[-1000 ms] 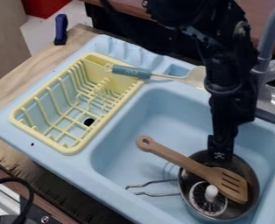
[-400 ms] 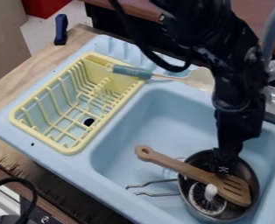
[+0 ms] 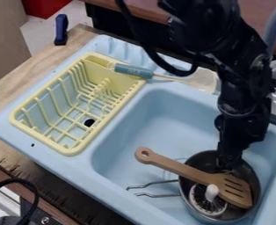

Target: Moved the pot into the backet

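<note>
Down in the lower right of the frame, I can see the metal pot (image 3: pixel 202 162) sitting inside the big basin of the light blue sink (image 3: pixel 125 127), its two-pronged wire handle (image 3: pixel 155 184) pointing left. That's well apart from the yellow basket (image 3: pixel 69 151), which sits over on the left part of the same sink. The black arm (image 3: pixel 243 83) comes in from the top edge, toward the right, and hangs down so that its gripper (image 3: pixel 225 166) is at the pot, its lower end within the rim as I look at it. Whether the gripper is open or closed, or has hold of anything, I can't tell from where I stand. A slotted wooden spatula (image 3: pixel 178 168) lies slantwise across the pot, slots down at the right, handle sticking out past the rim to the upper left. Just beside it in the pot is a wiry round thing with a white knob (image 3: pixel 211 191). Higher up, a utensil with a blue handle (image 3: pixel 133 71) reaches from the basket's upper end toward the right, its pale blade near the arm. A gray faucet (image 3: pixel 274 24) curves at the upper right, and a dark blue clamp (image 3: pixel 61 30) stands at the upper left.
</note>
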You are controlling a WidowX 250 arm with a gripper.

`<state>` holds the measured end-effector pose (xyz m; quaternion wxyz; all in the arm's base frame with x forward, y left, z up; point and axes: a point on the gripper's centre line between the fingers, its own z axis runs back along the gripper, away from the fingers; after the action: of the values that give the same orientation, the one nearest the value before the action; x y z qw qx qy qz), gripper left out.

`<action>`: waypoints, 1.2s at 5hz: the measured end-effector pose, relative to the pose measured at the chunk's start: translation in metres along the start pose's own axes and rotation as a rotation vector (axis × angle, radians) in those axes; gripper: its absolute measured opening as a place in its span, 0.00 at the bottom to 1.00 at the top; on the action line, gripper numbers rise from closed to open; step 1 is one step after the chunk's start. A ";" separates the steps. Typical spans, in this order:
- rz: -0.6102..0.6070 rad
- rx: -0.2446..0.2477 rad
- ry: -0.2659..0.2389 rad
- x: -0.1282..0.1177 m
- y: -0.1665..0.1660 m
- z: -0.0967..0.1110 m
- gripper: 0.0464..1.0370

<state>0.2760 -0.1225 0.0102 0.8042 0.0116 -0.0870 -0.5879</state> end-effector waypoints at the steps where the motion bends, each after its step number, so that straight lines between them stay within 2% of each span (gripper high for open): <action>1: 0.011 0.003 0.017 0.000 0.001 -0.001 0.12; 2: 0.028 -0.055 0.022 -0.002 0.000 0.001 0.03; 3: 0.066 -0.045 0.073 -0.005 0.003 0.001 0.02; 4: 0.088 -0.080 0.098 -0.009 0.002 0.002 0.02; 5: 0.131 -0.126 0.172 -0.012 0.003 0.005 0.02; 6: 0.171 -0.193 0.242 -0.013 0.005 0.008 0.02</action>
<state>0.2761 -0.1080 0.0171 0.8532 -0.0023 0.0664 -0.5173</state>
